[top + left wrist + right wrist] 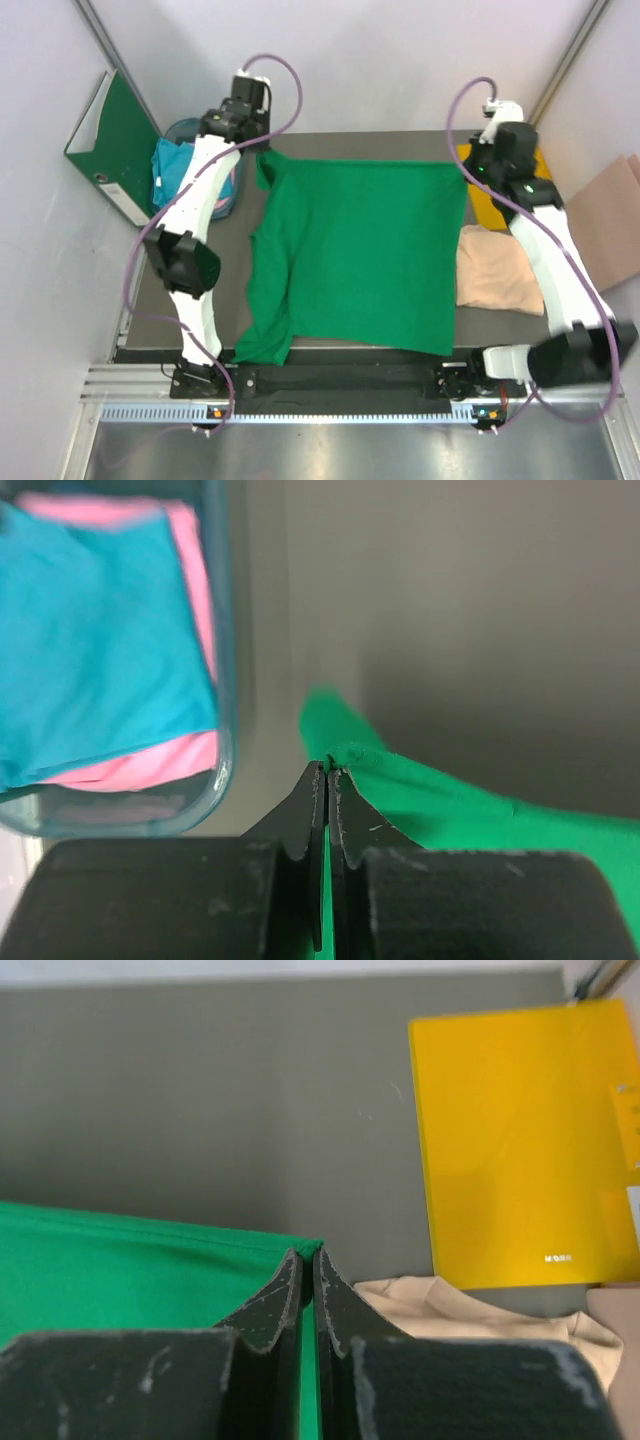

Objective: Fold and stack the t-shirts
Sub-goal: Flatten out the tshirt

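The bright green t-shirt [355, 255] hangs stretched between my grippers above the middle of the table. My left gripper [262, 152] is shut on its far left corner, seen in the left wrist view [328, 768] with green cloth [450, 800] pinched between the jaws. My right gripper [466, 168] is shut on its far right corner [306, 1252]. The beige-peach t-shirt [497, 270] lies folded at the right, also in the right wrist view [470, 1315]. The teal-blue t-shirt [90, 640] and the pink t-shirt [150, 765] lie in a clear tub.
A clear tub [195, 170] stands at the far left with a green ring binder [112, 145] leaning beside it. A yellow folder [520, 1140] lies flat at the far right. A brown sheet [615, 215] lies past the table's right edge.
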`<state>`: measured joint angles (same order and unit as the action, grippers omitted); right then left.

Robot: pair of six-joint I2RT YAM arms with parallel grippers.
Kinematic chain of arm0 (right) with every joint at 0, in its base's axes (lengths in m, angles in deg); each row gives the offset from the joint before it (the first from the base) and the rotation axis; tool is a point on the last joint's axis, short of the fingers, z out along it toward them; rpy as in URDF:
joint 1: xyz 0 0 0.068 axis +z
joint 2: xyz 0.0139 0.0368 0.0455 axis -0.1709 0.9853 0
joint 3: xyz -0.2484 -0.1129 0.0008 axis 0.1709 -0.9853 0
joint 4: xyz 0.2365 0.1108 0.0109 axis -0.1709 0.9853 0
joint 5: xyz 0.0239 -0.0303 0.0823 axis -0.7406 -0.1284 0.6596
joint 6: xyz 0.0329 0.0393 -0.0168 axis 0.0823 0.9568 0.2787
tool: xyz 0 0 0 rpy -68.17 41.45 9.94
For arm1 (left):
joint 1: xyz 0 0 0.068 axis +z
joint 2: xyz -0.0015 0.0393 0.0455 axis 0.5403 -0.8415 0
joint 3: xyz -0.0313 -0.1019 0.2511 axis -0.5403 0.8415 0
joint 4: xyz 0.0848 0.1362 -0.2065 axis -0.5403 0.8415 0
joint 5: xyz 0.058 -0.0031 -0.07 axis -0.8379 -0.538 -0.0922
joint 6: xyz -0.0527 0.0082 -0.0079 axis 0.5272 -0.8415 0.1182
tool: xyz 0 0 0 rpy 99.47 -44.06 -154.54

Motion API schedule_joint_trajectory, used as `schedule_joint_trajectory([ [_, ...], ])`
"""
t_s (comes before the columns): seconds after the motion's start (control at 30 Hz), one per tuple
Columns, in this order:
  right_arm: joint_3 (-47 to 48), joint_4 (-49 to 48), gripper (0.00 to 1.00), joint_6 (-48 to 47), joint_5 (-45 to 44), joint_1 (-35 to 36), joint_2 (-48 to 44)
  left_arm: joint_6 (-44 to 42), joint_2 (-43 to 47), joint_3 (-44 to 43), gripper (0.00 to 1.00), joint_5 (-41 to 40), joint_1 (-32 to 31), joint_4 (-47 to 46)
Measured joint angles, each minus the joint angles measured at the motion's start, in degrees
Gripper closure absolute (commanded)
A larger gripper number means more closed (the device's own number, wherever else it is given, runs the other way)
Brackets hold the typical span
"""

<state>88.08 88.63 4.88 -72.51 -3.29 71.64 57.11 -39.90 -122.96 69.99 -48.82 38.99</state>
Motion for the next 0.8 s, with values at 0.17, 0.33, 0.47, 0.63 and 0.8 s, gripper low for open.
schedule_joint_trajectory([
  [0.17, 8.63, -4.00, 1.00, -2.16, -1.01, -0.61, 22.95, -0.55, -9.92, -0.87, 1.00, -0.72, 0.85, 0.39],
  [0.33, 18.10, -4.96, 1.00, -1.86, -1.27, -0.79, 39.15, -0.07, -17.14, -5.46, 1.00, -2.75, 1.11, 0.33],
  [0.47, 22.49, -4.79, 1.00, -1.44, -1.29, -0.85, 43.30, 0.81, -19.08, -7.98, 1.00, -2.78, 1.18, 0.11],
  [0.63, 24.06, -6.49, 1.00, -0.90, -1.66, -1.27, 43.12, 1.11, -19.02, -9.60, 0.74, -4.20, 1.22, -2.38],
  [0.8, 23.89, -6.67, 1.00, -0.33, -1.88, -2.58, 43.12, 1.88, -18.97, -9.92, 0.01, -2.05, 1.81, -4.02],
])
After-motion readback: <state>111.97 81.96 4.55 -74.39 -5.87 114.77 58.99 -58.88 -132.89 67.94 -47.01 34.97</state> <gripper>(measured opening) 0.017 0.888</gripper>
